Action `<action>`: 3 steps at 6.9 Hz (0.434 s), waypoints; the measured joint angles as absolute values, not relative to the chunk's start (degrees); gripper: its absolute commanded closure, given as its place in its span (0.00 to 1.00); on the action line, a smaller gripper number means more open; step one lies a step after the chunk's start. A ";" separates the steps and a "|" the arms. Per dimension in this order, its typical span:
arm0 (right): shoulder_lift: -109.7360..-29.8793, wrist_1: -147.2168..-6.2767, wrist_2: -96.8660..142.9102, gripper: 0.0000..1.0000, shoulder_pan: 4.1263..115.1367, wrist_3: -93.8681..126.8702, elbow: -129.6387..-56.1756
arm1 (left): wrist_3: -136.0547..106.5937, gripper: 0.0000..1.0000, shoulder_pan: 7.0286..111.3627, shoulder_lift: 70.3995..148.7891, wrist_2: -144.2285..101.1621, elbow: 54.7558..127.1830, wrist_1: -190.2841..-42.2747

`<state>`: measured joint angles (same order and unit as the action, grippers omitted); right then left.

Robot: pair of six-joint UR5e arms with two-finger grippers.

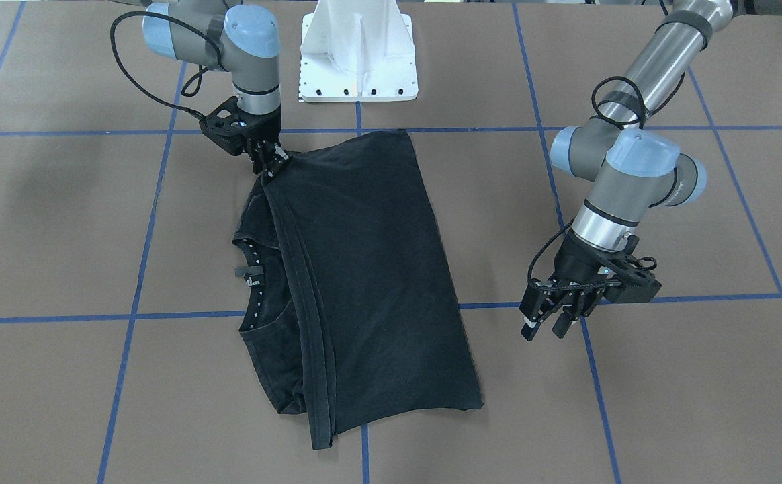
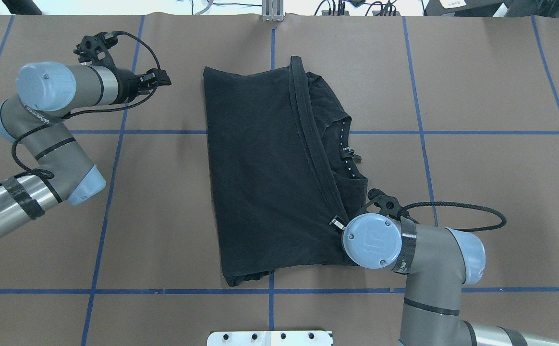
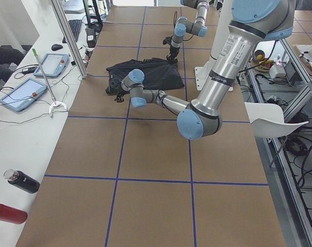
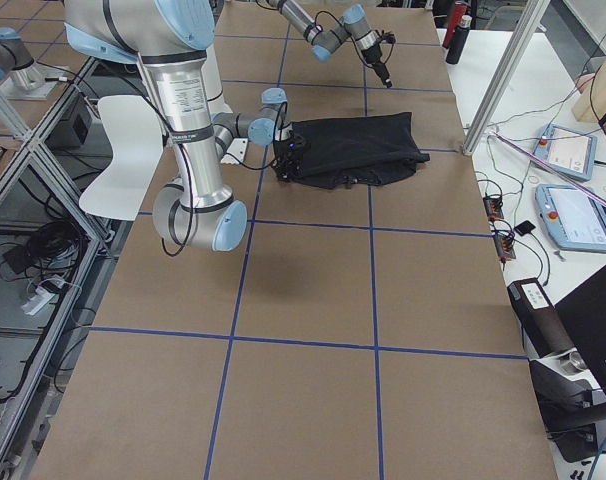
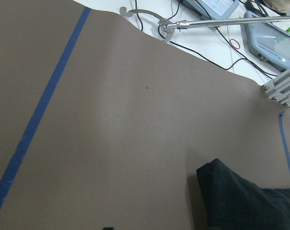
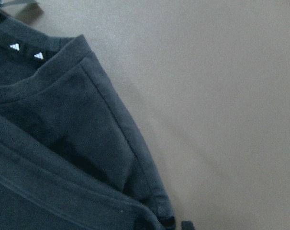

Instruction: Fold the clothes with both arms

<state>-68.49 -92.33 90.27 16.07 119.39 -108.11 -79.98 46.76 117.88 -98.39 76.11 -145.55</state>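
The black T-shirt (image 1: 364, 269) lies folded on the brown table, plain side up, its hem band running across near the collar (image 2: 344, 144). It also shows in the overhead view (image 2: 260, 168) and in the right wrist view (image 6: 63, 143). My right gripper (image 1: 271, 167) is low at the shirt's corner nearest the robot, with its fingers close together on the hem there (image 2: 335, 223). My left gripper (image 1: 545, 329) is open and empty, hovering above bare table well clear of the shirt (image 2: 162, 79). The left wrist view shows only a shirt corner (image 5: 245, 201). Small white logos show on the collar band.
The white pedestal base (image 1: 357, 60) stands just behind the shirt. Blue tape lines (image 2: 116, 131) cross the table. A side bench beyond the far edge holds tablets (image 3: 22, 95), cables and bottles (image 3: 22, 181), with an aluminium post (image 3: 68, 36) at the table's edge.
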 measured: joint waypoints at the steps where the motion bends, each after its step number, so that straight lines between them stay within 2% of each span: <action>1: -68.49 -92.32 90.26 1.00 16.08 119.45 -108.11 | -79.98 0.27 46.76 117.87 -98.37 76.14 -145.55; 3: -68.56 -92.61 90.46 1.00 16.30 119.24 -108.46 | -79.98 0.27 46.76 117.90 -98.44 76.27 -145.53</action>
